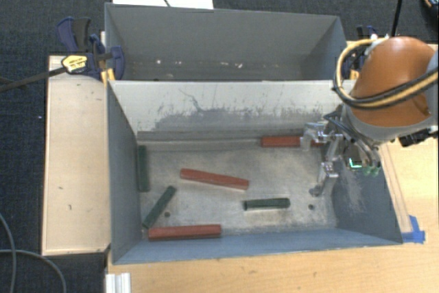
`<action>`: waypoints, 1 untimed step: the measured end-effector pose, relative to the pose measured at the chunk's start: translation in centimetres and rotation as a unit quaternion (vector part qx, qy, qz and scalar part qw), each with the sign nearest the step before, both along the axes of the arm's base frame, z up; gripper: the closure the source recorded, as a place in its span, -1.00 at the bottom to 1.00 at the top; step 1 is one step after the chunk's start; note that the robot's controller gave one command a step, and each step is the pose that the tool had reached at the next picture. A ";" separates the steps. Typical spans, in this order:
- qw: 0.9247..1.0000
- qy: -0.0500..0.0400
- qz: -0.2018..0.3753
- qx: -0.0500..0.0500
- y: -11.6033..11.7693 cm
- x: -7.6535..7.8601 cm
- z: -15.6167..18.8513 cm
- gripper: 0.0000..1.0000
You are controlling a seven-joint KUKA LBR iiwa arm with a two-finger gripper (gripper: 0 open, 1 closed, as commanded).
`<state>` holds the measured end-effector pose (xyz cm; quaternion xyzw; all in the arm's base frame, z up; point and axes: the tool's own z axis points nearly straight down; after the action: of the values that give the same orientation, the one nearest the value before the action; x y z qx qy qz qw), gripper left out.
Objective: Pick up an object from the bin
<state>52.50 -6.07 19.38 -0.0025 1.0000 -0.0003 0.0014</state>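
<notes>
**A:** Where is the tool (319,189) right now?

**B:** At the right of the frame, low inside the bin (226,106) and close to its right wall. Nothing is visibly held in it, and I cannot tell whether it is set wide or narrow.

**A:** What lies closest to it?

**B:** Two bars. The short dark green bar (266,203) lies on the floor to the tool's left and slightly lower in the frame, near it but not touching. The red bar by the back wall (280,141) sits to the upper left, with its right end close to the tool's upper part.

**A:** Which way do they run?

**B:** Both run left to right across the frame, so each points an end at the tool. I'd judge the green one the easier pick: shift left over its middle and close across its narrow width, top to bottom in the frame. The red one hugs the wall, leaving little room behind it.

**A:** And the rest?

**B:** The other red and green bars lie well apart, centre and left.
</notes>
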 end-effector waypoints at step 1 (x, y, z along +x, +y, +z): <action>1.000 0.004 0.025 0.001 3.1 -0.7 -11.6 -1.00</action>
<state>51.83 -2.94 7.74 -0.0277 0.9996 0.0007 -0.0028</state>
